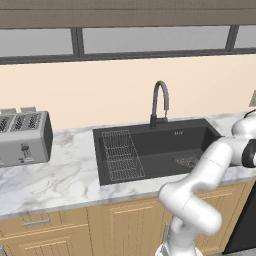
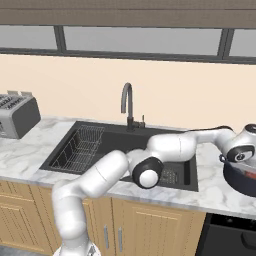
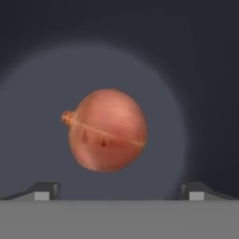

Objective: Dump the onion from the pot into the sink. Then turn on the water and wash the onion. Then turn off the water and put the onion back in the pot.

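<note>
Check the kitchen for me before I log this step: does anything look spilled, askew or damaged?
Nothing stands out. The onion lies whole inside the dark pot, the gripper open above it. The sink is dry, the faucet upright, the toaster square on the counter.

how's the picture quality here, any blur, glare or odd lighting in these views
Hand view: the onion looks soft and slightly blurred up close, on a lighter round patch of the pot floor ringed by darker walls. Left base view: even flat light, no glare on the sink. Right base view: crisp enough, with a soft sheen on the white arm.
</note>
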